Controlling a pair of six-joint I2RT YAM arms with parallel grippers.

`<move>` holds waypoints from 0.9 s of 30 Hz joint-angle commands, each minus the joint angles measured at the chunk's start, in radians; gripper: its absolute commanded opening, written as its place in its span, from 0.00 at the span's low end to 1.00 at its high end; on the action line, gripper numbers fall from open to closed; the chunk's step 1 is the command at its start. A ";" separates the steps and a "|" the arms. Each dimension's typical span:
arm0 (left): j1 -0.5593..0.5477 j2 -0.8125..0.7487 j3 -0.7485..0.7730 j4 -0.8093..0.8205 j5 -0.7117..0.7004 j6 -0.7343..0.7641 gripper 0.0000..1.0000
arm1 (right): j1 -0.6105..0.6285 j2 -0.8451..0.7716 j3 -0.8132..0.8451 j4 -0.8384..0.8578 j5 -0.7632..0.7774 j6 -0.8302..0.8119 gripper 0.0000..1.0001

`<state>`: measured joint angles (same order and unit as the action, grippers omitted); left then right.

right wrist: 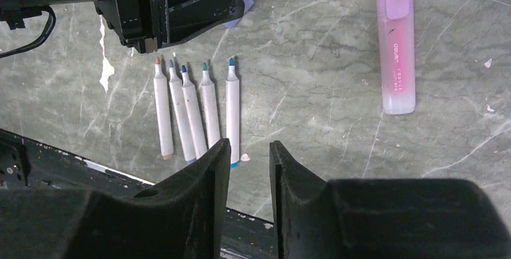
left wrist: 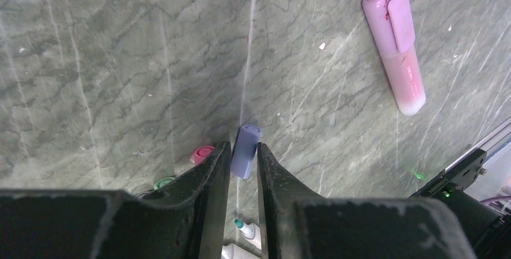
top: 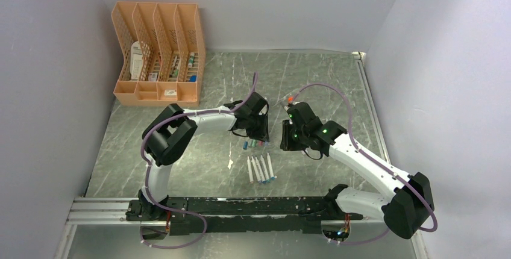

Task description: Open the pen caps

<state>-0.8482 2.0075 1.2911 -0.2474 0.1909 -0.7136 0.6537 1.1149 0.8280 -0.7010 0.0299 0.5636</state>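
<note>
The left gripper points down at the marble table around its middle. Its jaws are slightly open around a short lavender-blue cap, which sticks out past the fingertips with its far end at or just above the tabletop. Just to one side of the left finger lie two loose pen caps, a pink cap and a green cap, close together on the surface.

The right gripper hangs beside the left one, slightly nearer the right edge. Its jaws are spread a little and there is nothing between them. Below it, toward the near edge, five white pen barrels lie side by side, with small gaps between some of them. All are uncapped, with their coloured tips pointing toward the far edge and the left gripper.

A pink highlighter lies by itself, well apart from the barrels on the side toward the right edge. Its lilac cap with a clip is on.

An orange file organiser with four slots stands in the far left corner, holding some small items that cannot be identified.
</note>
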 commanded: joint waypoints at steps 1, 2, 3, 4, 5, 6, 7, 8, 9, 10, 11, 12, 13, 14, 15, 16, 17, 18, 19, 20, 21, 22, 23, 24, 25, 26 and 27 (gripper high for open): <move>-0.007 0.005 0.033 -0.032 -0.031 0.014 0.33 | -0.006 -0.017 -0.003 0.017 -0.008 -0.010 0.30; -0.008 0.004 0.031 -0.031 -0.031 0.014 0.33 | -0.006 -0.014 -0.003 0.019 -0.008 -0.009 0.30; -0.008 0.002 0.031 -0.030 -0.032 0.014 0.33 | -0.006 -0.014 -0.003 0.018 -0.010 -0.009 0.30; -0.007 0.000 0.031 -0.030 -0.031 0.013 0.33 | -0.006 -0.016 -0.003 0.017 -0.011 -0.010 0.30; -0.009 -0.003 0.031 -0.030 -0.030 0.011 0.33 | -0.006 -0.017 -0.003 0.018 -0.011 -0.009 0.30; -0.008 -0.009 0.031 -0.029 -0.029 0.010 0.33 | -0.006 -0.018 -0.004 0.019 -0.009 -0.008 0.30; -0.009 -0.017 0.032 -0.030 -0.029 0.010 0.33 | -0.006 -0.019 -0.003 0.019 -0.008 -0.008 0.30; -0.010 -0.028 0.036 -0.030 -0.029 0.009 0.33 | -0.006 -0.019 -0.002 0.016 -0.008 -0.008 0.30; -0.010 -0.040 0.041 -0.033 -0.032 0.009 0.34 | -0.006 -0.021 -0.001 0.014 -0.006 -0.008 0.30; -0.011 -0.054 0.049 -0.038 -0.034 0.010 0.34 | -0.006 -0.020 -0.001 0.014 -0.003 -0.008 0.30; -0.012 -0.071 0.057 -0.042 -0.032 0.011 0.34 | -0.006 -0.021 0.003 0.013 0.000 -0.008 0.30; -0.012 -0.089 0.065 -0.045 -0.032 0.011 0.35 | -0.005 -0.023 0.007 0.010 0.005 -0.008 0.30; -0.013 -0.109 0.074 -0.048 -0.031 0.012 0.36 | -0.008 -0.025 0.013 0.005 0.011 -0.008 0.30; -0.014 -0.128 0.082 -0.051 -0.031 0.014 0.37 | -0.008 -0.026 0.022 0.000 0.020 -0.008 0.30; -0.015 -0.151 0.091 -0.056 -0.034 0.015 0.38 | -0.011 -0.027 0.032 -0.003 0.026 -0.010 0.31; -0.014 -0.173 0.100 -0.062 -0.039 0.017 0.39 | -0.015 -0.026 0.041 -0.006 0.034 -0.013 0.31; -0.015 -0.196 0.106 -0.073 -0.046 0.018 0.40 | -0.023 -0.023 0.051 -0.008 0.039 -0.018 0.31; -0.015 -0.222 0.108 -0.078 -0.052 0.021 0.40 | -0.032 -0.017 0.062 -0.010 0.043 -0.024 0.31; -0.014 -0.247 0.106 -0.080 -0.060 0.023 0.41 | -0.040 -0.006 0.076 -0.011 0.049 -0.032 0.31; -0.015 -0.286 0.097 -0.082 -0.067 0.025 0.43 | -0.055 0.007 0.092 -0.007 0.059 -0.040 0.31; -0.015 -0.305 0.086 -0.082 -0.077 0.028 0.46 | -0.065 0.023 0.104 -0.002 0.062 -0.049 0.31; -0.015 -0.339 0.069 -0.082 -0.086 0.029 0.55 | -0.088 0.044 0.118 0.007 0.058 -0.059 0.31; -0.014 -0.384 0.049 -0.083 -0.096 0.031 0.67 | -0.106 0.066 0.132 0.019 0.054 -0.068 0.31; -0.014 -0.420 0.023 -0.079 -0.103 0.034 0.84 | -0.123 0.089 0.147 0.035 0.049 -0.075 0.31; -0.015 -0.456 -0.005 -0.073 -0.111 0.034 0.95 | -0.142 0.117 0.163 0.050 0.041 -0.082 0.31; -0.014 -0.492 -0.038 -0.068 -0.120 0.034 1.00 | -0.154 0.157 0.183 0.070 0.035 -0.088 0.31; -0.014 -0.528 -0.068 -0.067 -0.127 0.034 1.00 | -0.178 0.189 0.213 0.083 0.027 -0.094 0.31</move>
<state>-0.8547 1.5719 1.3094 -0.3012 0.1158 -0.6930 0.5346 1.2079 0.9672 -0.6861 0.0605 0.5137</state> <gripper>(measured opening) 0.981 0.308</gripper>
